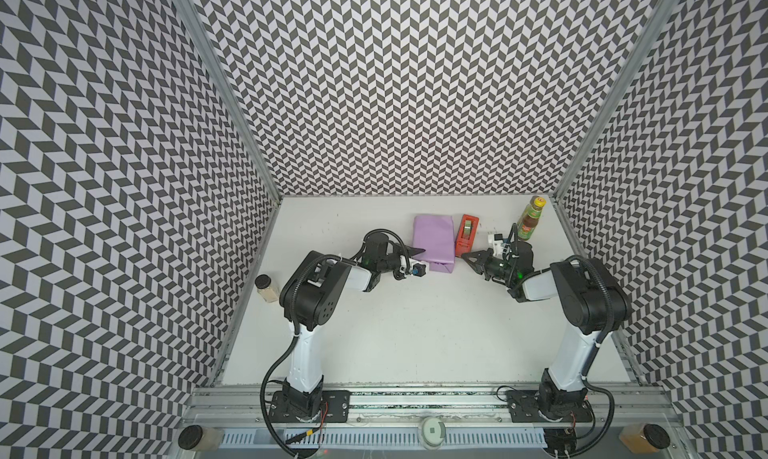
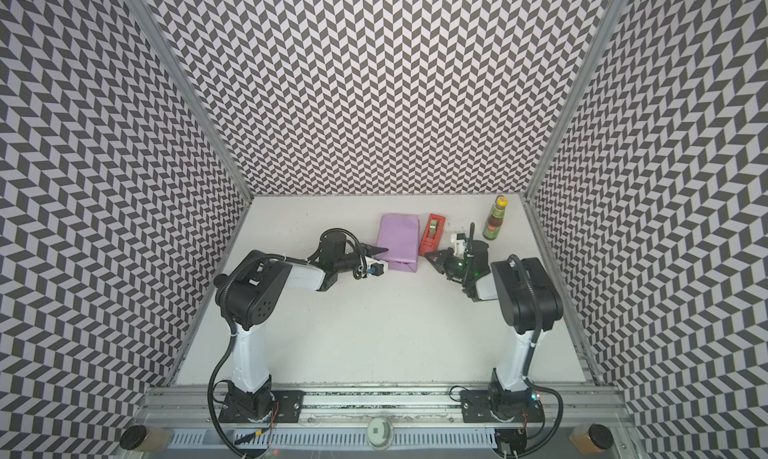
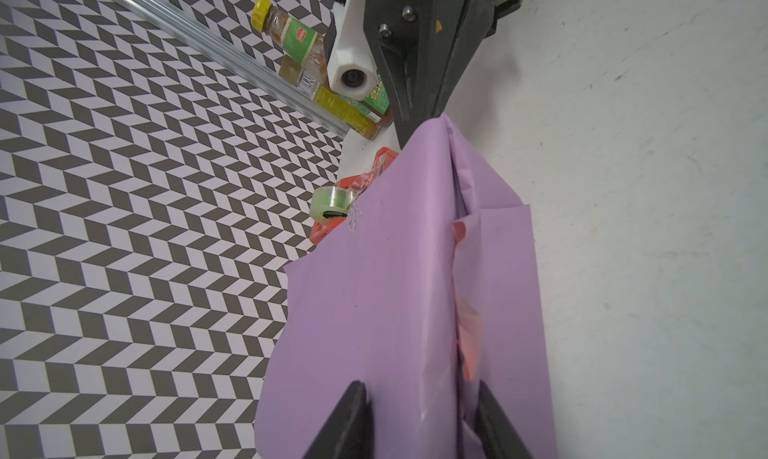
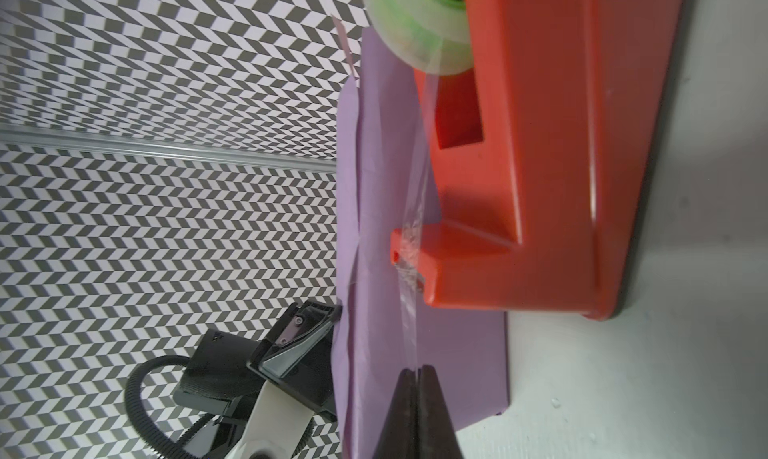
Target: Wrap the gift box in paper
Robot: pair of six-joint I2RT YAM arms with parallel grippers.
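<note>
Both arms reach from 6 o'clock across the bench toward its far half, past a jar standing well apart at 9 o'clock by the wall. The left fingers are partly apart, one on top and one lower down. They are clamped on the paper at the parcel's 9 o'clock edge, close to its near end. The box is hidden, presumably inside the paper. The right fingers are pressed together on a strip of tape, which runs unbroken from the roll over the cutter. The parcel lies just beside these fingers at their 9 o'clock, its long axis running 6 to 12, so the right arm is placed to carry the tape across. A gap in the near end fold shows the pink inner face and looks loose. The strip probably belongs there, but it must first tear at the cutter. The dispenser stands just beside the parcel's 3 o'clock side and crowds that path. Farthest, at 1 o'clock, a bottle stands out of the way.
</note>
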